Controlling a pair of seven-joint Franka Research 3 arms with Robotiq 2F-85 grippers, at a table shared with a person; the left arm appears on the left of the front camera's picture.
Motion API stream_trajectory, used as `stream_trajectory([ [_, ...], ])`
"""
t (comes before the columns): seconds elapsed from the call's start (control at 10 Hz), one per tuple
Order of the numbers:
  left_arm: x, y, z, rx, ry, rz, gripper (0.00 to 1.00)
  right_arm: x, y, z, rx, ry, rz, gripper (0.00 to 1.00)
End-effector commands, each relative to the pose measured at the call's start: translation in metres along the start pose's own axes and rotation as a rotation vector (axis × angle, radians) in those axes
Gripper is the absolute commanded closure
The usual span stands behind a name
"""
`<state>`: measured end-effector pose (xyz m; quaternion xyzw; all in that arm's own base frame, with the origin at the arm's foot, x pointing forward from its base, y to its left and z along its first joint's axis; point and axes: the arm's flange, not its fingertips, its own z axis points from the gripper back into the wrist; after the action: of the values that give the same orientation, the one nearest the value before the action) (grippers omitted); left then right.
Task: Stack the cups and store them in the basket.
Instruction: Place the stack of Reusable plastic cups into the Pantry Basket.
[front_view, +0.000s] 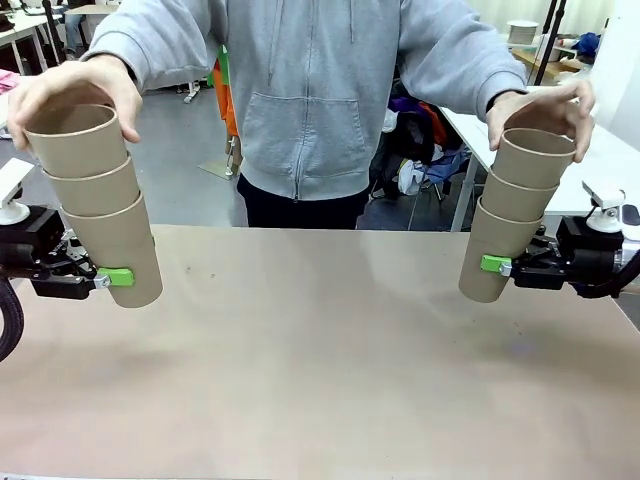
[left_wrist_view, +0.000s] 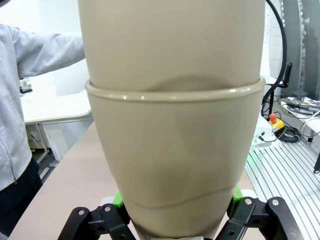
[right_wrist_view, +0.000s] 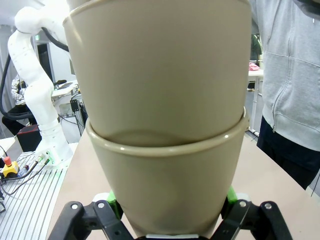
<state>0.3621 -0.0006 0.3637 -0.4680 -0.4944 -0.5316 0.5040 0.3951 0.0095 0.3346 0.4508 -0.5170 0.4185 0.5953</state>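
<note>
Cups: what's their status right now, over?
Left gripper shut on left stack's bottom cup. Right gripper shut on right stack's bottom cup. Three cups per stack. Person's hands grip both top cups.

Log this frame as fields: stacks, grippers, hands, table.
left stack: three nested cups, leaning a little
left gripper: shut on the left stack's bottom cup
right stack: three nested cups, leaning a little
right gripper: shut on the right stack's bottom cup
hand at left: person's, gripping the left stack's top cup
hand at right: person's, gripping the right stack's top cup
table: tan top
</note>
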Motion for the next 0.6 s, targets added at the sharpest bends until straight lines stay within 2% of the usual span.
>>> stream_trajectory([
  [0.0, 0.0038, -0.0008, 0.0007, -0.002, -0.006, -0.004, 0.17, 0.0028, 0.0001, -0.0014, -0.003, 0.0, 0.001, 0.15],
  [0.5, 0.0038, -0.0008, 0.0007, -0.002, -0.006, -0.004, 0.17, 0.0028, 0.0001, -0.0014, -0.003, 0.0, 0.001, 0.15],
])
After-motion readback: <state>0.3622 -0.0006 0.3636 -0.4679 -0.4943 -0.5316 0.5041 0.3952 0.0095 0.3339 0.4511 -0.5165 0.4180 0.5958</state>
